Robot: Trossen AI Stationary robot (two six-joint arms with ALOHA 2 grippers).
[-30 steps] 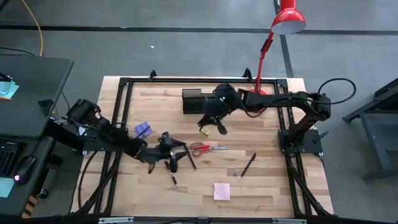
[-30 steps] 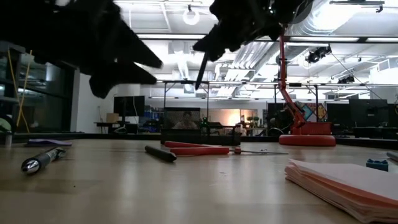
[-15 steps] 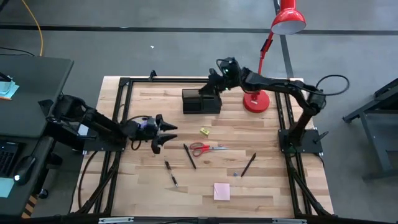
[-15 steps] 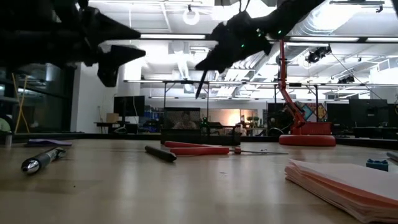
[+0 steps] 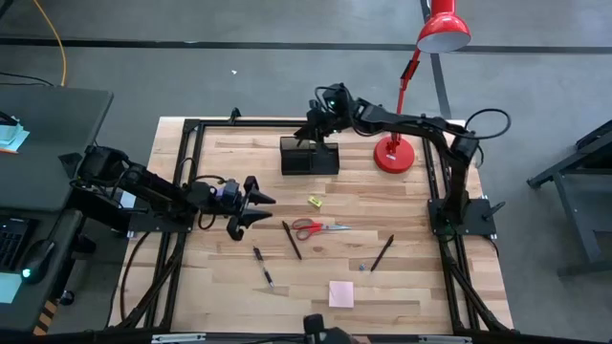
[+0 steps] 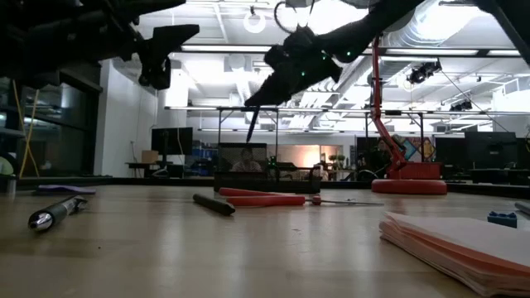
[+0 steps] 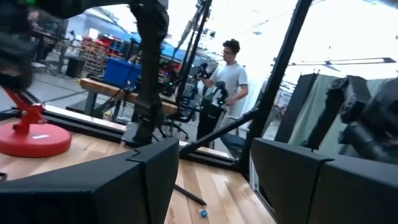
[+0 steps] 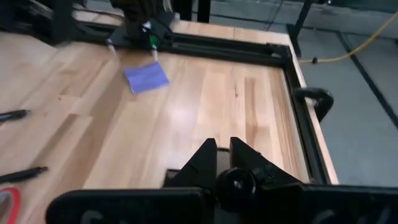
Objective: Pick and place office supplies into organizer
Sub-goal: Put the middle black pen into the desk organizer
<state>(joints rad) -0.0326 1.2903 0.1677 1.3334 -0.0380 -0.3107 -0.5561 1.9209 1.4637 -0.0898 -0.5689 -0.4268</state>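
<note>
Since the earlier frames, right gripper [image 5: 312, 135] has travelled from mid-tabletop to the far side and now hangs over the black organizer [image 5: 309, 156]; left gripper [image 5: 252, 203] has drawn back toward the left side and sits raised above the tabletop [image 5: 411, 287].

Right gripper: jaws closed on a thin dark pen [image 6: 253, 124]. In the low view the pen hangs below the gripper, long axis steeply tilted, lower tip pointing down toward the organizer's top and just above it.

Left gripper: jaws spread fairly wide, nothing between them. It is held near the left rail, beside the purple note pad [image 8: 147, 77].

Organizer: stands near the far edge, left of the red lamp base [image 5: 393, 155]. Its contents cannot be made out.

Loose supplies on the tabletop:
- Red-handled scissors [image 5: 318, 227], mid-tabletop, long axis running left to right, handles to the left, blades pointing right.
- Dark pen [image 5: 291, 239], just left of the scissors, lying diagonally from far-left to near-right.
- Second dark pen [image 5: 263, 268], nearer the front edge, on a similar diagonal.
- Third dark pen [image 5: 382, 253], to the right, slanting from near-left to far-right.
- Tiny yellow piece [image 5: 313, 202], between the organizer and the scissors.
- Pink square note pad [image 5: 340, 293], flat near the front edge.

A person [image 7: 222, 93] stands in the room beyond the tabletop.
</note>
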